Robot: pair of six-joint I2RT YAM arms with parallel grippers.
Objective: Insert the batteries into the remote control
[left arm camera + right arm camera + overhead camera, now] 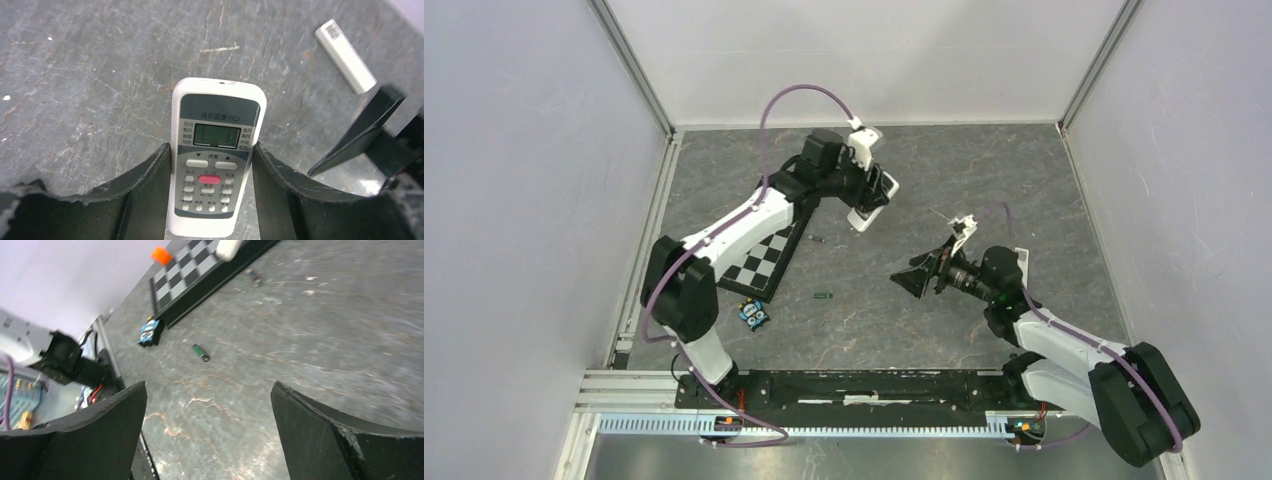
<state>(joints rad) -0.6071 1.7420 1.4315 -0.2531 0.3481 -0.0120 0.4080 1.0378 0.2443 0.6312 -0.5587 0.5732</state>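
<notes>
The chessboard (769, 258) lies slantwise on the dark table (1024, 180), and everything else is easiest to place from it. Just past the board's far right corner, the left pincer (210, 150) is pinching the remote control (217, 125). Its two black fingers (150, 190) press against the long sides of the white body at the button end. The remote's face is turned up toward the wrist camera, so the grey display patch and the rows of buttons, one of them red, are plain to see. The remote is raised well off the table. One battery (817, 239) lies on the table just beside the board's right long edge, about halfway along it. The second battery (825, 296), dark with a green body, lies a bit farther out, off the board's near right corner and apart from the first. A small blue toy (754, 314) sits right at the board's near end. Well to the right of the board, beyond both batteries, the right pincer (919, 278) hangs low over the table with its fingers spread wide and nothing between them, pointing back toward the board. A slim white piece (345, 55) with a label at one end lies flat on the table farther still from the board, beyond that pincer.
</notes>
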